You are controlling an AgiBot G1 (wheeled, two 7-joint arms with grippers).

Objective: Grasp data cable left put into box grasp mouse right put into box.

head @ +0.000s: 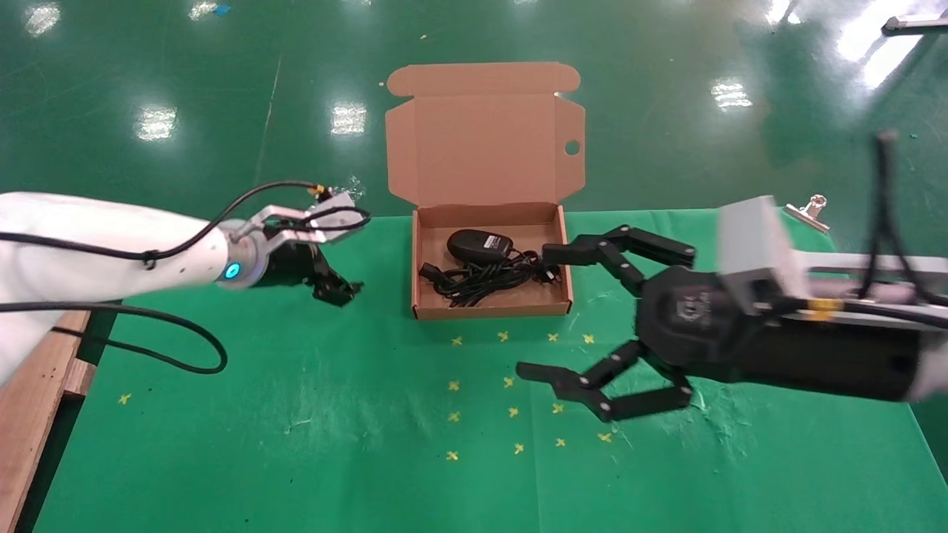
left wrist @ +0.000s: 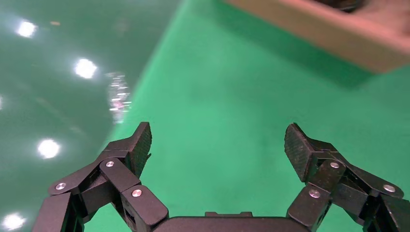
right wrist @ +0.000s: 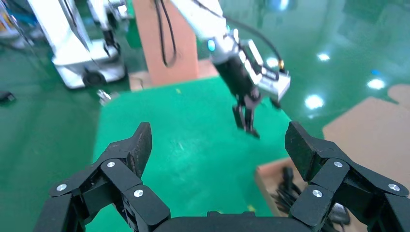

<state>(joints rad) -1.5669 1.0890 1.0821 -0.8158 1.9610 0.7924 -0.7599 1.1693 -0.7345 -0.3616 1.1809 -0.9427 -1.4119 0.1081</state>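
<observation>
Mouse (head: 479,243) and data cable (head: 485,277) lie in box (head: 492,311); released right gripper (head: 548,314) is too high above the table to snag cords or nudge it.

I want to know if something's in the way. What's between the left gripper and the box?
Nothing: in the head view only bare green mat lies between the left gripper and the box.

White left arm with blue ring light; black, silver-screwed hands (head: 552,314).
</observation>
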